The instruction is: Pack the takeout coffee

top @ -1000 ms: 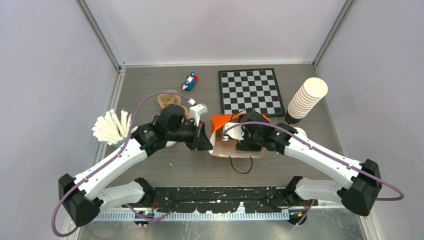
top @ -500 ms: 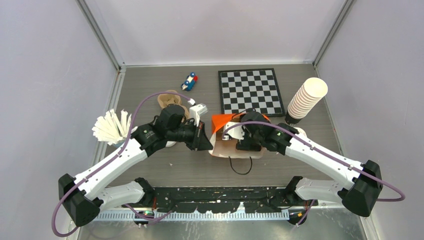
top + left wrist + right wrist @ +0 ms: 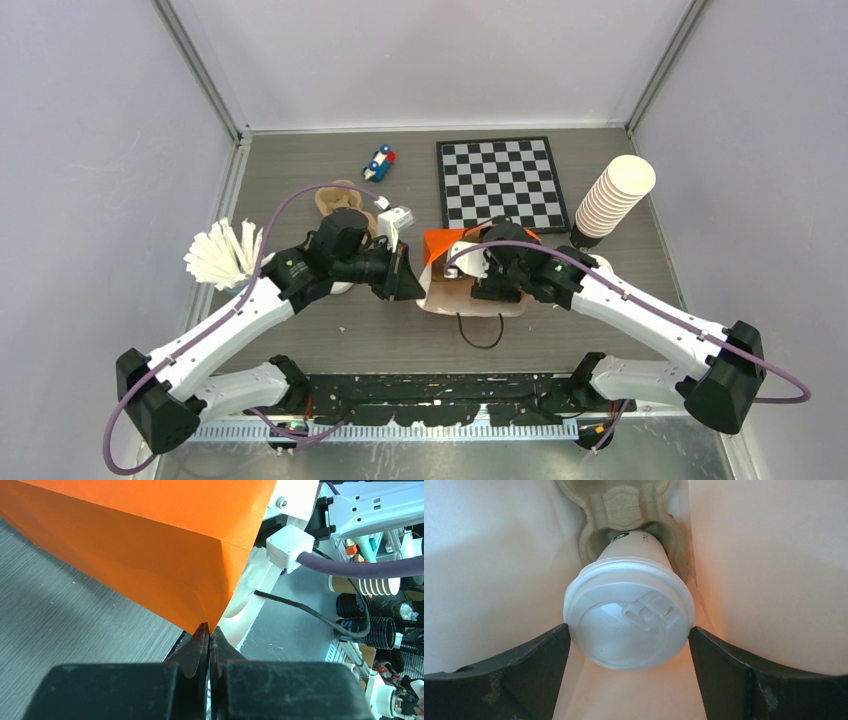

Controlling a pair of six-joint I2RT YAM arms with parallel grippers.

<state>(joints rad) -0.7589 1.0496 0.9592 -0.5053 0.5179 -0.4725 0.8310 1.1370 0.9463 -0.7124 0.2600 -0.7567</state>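
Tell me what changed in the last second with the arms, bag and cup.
Nothing visibly changed. The left gripper stays pinched on the edge of the orange bag. The right gripper still flanks the lidded cup inside the bag, grip unclear.

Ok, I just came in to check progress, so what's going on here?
The left pincer is shut on a corner of the orange paper bag, holding it. The right pincer reaches inside, flanking the lidded takeout coffee, which sits in a pulp cup carrier. Whether it grips the cup is unclear.
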